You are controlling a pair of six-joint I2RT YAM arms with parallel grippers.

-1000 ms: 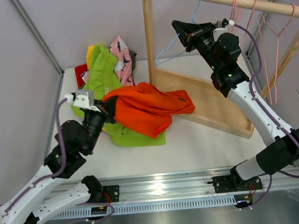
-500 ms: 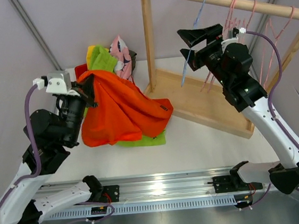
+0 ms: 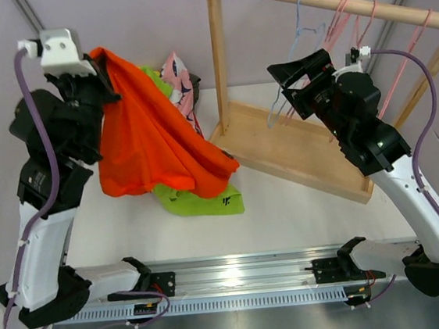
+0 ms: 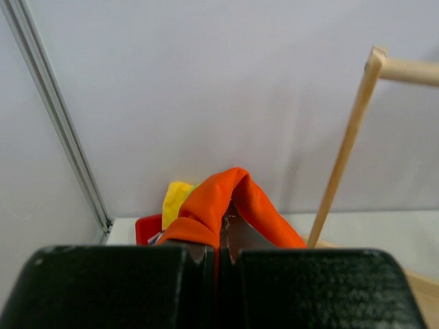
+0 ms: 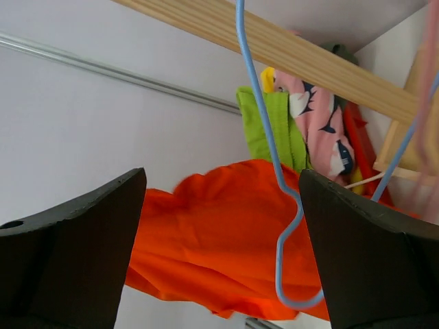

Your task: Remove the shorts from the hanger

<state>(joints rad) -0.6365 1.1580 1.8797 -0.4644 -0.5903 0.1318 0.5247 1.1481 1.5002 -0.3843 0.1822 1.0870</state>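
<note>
Left gripper (image 3: 104, 65) is clamping fully closed on a fold of the orange shorts (image 3: 149, 132), and in the wrist view its fingers (image 4: 288, 284) are pressing together with orange cloth pinched in the seam. The orange shorts are hanging up in the air well left of the wooden rack (image 3: 220, 54), off any hanger, and the lower hem is draping onto the lime green shorts (image 3: 208, 201) lying on the table (image 3: 302, 203) left of the rack's base. Pink patterned shorts (image 3: 179, 82) are sitting in a heap just left of the rack's post, with yellow shorts (image 4: 177, 199) showing behind them. Right gripper (image 3: 283, 83) is hovering spread wide and empty under the rack's rod, next to the bare blue hanger (image 5: 273, 164); can't tell if it's touching. Pink hangers (image 3: 343, 18) are hanging empty further right on the rod.
</note>
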